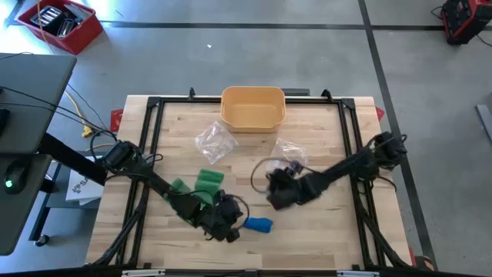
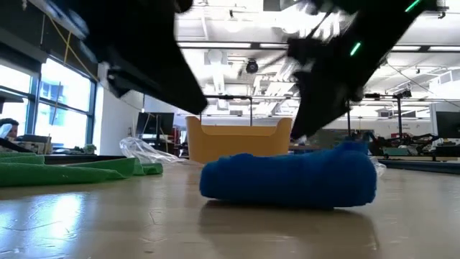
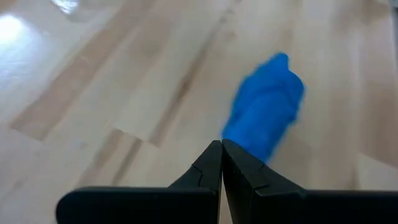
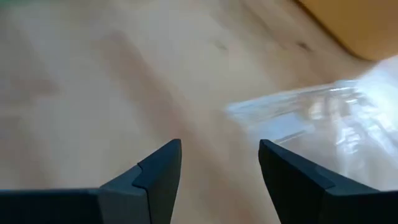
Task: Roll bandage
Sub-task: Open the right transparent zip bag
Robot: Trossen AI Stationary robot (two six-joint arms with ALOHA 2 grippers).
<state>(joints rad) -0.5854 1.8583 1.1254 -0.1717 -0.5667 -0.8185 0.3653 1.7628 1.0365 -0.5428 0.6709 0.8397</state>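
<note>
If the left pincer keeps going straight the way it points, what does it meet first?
Most likely the blue bandage roll, lying on the wooden table just ahead of the shut left pincer; the gap between them is hard to judge.

Near the table's (image 1: 323, 246) near edge, just left of centre: rolled bandage (image 1: 258, 224). Immediately left of it: left gripper (image 1: 233, 228), jaws together, tips just short of the roll. Farther left and slightly beyond: second bandage (image 1: 206, 182), flat on the wood. At centre far edge: bin (image 1: 253, 108). Near side of the bin, to its left: plastic wrapper (image 1: 214, 141). To its right: another wrapper (image 1: 290, 151), with the right gripper (image 1: 275, 192), jaws apart, just on its near side.
</note>
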